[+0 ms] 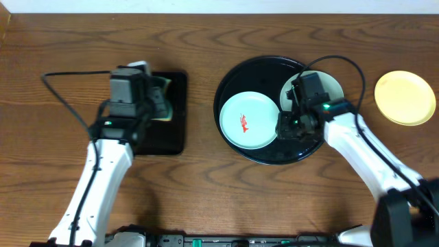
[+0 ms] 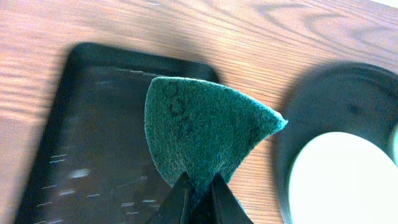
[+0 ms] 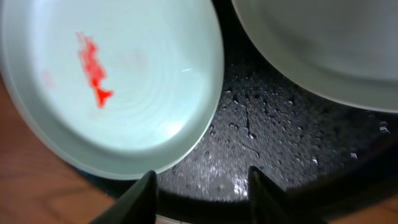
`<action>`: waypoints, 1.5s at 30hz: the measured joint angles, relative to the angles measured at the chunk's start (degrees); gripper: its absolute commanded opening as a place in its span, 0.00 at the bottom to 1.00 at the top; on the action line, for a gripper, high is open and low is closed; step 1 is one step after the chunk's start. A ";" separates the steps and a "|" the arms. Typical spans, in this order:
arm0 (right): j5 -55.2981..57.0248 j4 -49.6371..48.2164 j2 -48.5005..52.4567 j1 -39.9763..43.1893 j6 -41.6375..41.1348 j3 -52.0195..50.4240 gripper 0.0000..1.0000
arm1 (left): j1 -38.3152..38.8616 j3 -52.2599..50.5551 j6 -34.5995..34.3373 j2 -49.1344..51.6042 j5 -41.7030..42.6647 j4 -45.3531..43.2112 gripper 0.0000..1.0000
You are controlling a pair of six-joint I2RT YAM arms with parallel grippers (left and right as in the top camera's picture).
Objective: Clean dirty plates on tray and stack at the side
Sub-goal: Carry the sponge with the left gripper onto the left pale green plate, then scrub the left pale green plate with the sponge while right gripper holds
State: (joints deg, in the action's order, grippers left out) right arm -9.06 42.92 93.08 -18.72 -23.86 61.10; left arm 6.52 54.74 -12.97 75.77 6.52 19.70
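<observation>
left pincer [image 2: 200,186] clamping green sponge [image 2: 205,134], smeared plate [image 1: 250,110] on tray [image 1: 274,154]

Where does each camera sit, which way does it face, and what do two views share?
Overhead: above the table, facing straight down; both arms show.
Left wrist: on the left arm, facing down past the left claw, shut on a green pad.
Right wrist: low over the round tray, right claw open.
Shared by overhead and right wrist: the smeared plate.
</observation>
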 measured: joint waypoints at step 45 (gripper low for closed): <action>5.62 -16.76 11.78 -2.95 -7.34 -0.07 0.01 | 26.32 0.00 -19.32 25.86 1.60 -25.18 0.07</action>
State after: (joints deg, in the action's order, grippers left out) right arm -3.44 26.15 104.86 -21.67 -31.20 61.04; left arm 32.84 54.74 -32.29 101.62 8.12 -5.48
